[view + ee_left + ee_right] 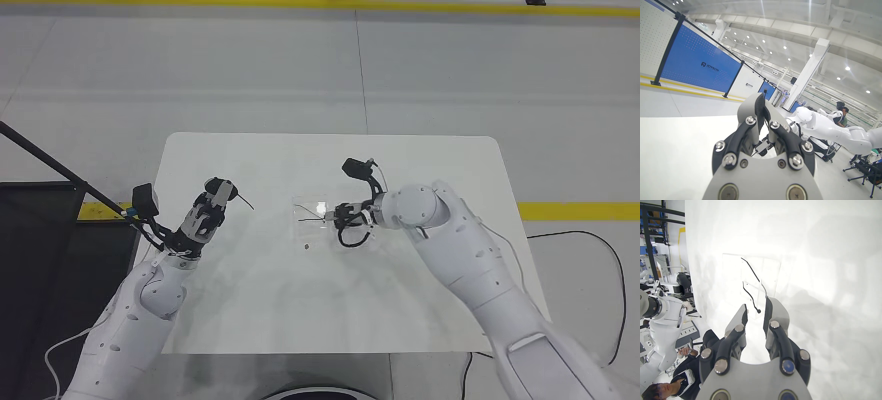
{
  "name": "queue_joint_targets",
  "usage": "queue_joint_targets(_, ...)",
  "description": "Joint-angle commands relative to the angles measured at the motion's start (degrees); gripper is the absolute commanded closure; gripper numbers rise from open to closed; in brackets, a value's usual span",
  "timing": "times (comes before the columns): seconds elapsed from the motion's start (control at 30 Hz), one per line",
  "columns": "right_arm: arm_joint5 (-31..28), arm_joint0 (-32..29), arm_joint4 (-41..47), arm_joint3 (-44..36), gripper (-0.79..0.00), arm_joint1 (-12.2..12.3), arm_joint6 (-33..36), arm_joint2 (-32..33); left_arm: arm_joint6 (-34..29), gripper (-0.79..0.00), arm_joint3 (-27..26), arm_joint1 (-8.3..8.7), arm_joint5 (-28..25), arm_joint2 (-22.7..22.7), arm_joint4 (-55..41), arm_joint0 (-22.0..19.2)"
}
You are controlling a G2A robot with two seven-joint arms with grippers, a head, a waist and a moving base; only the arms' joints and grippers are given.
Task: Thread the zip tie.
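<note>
L jaws clenched on a held tie point(765, 91) point(243, 203). The ribbed pads point(759, 111) pinch the black strap, and a short end w/ a small block head pokes out just past the tips. From the top cam, that end sticks out toward mid-bench. L jaws sit over the L part of the bench point(300, 300), well apart from the tray point(305, 229).

R jaws only partly open, nothing between them. They're at mid-bench, right at the tray's R edge, pointing across it. Tray's a clear, flat one w/ thin dividers.

Two more black ties lie in the tray. Long tie point(750, 270) lies on the tray's far part, near-straight, slanting across a divider. Curved tie point(751, 298) lies nearer the R jaws, its head just ahead of the gap between them, not touching either pad.

A pale strip runs from the long tie's end to one R fingertip point(768, 308). Can't tell if it's touching.
</note>
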Motion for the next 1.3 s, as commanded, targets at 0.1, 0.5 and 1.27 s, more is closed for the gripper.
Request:
queue_joint_targets(0.1,-0.2,0.4,0.2,0.9,-0.188,-0.3,0.1,-0.1,0.0,0.0,0.0,0.0,0.0,0.0,0.0,0.0)
queue_joint_targets(0.5,-1.0,0.7,0.6,2.0,-0.025,-0.8,0.4,0.1,0.0,0.0,0.0,0.0,0.0,0.0,0.0,0.0)
queue_joint_targets(1.27,-2.0,-7.0,-2.0,-11.8,0.0,2.3,0.9,7.2,0.0,0.0,0.0,0.0,0.0,0.0,0.0,0.0)
